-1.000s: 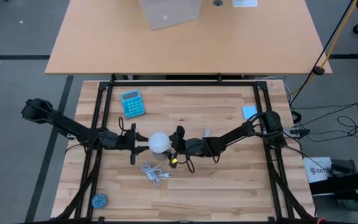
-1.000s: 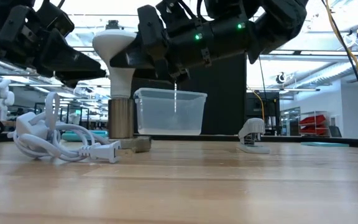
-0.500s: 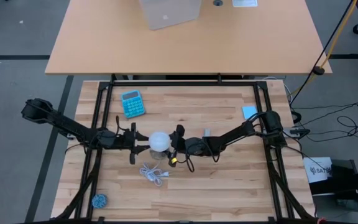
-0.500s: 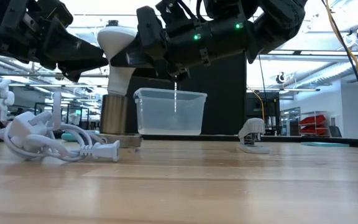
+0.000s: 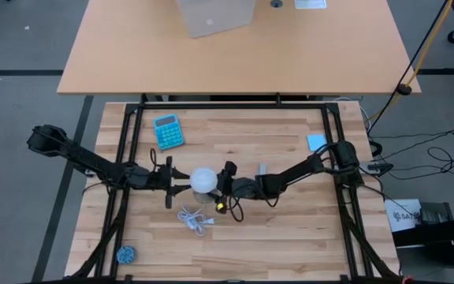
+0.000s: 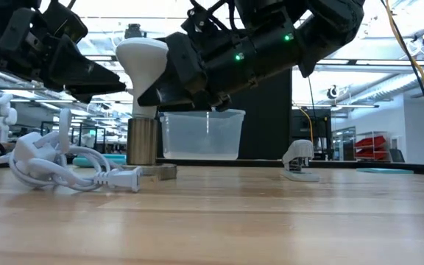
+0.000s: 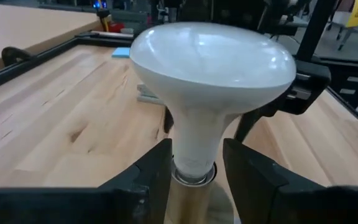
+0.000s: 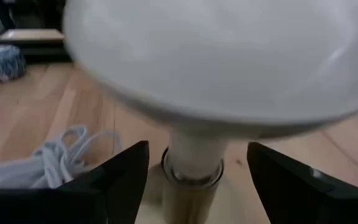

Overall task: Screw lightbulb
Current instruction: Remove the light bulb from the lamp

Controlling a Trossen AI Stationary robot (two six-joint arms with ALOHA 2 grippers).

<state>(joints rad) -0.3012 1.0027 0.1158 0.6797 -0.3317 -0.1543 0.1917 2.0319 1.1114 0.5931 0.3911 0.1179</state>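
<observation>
The white lightbulb (image 5: 202, 180) stands upright, its narrow base in a metal socket (image 6: 142, 140) that rests on the wooden table. The socket's white cord (image 5: 195, 219) lies coiled near the table's front. My left gripper (image 5: 183, 180) comes from the table's left and is part open just beside the bulb's neck. My right gripper (image 5: 217, 184) comes from the right and is open. Its fingers (image 8: 120, 177) stand on either side of the neck under the dome, apart from it. The bulb also shows in the right wrist view (image 8: 216, 56). My left gripper points at the bulb's neck (image 7: 194, 146), its two fingers (image 7: 160, 171) part open just short of it. The fingers come level from the table's left. The bulb stands upright in the socket, dome up.
A blue calculator (image 5: 168, 131) lies far left, a small grey bar (image 5: 262, 169) right of the bulb, a pale blue pad (image 5: 316, 142) at the right rail and a blue ball (image 5: 125, 254) at the near left. A clear plastic box (image 6: 201, 132) stands behind the socket.
The bulb and socket tipped and slid a little toward the table's left, then came back upright. The cord shifted slightly with them. My right gripper has tipped and sunk lower around the bulb's neck.
</observation>
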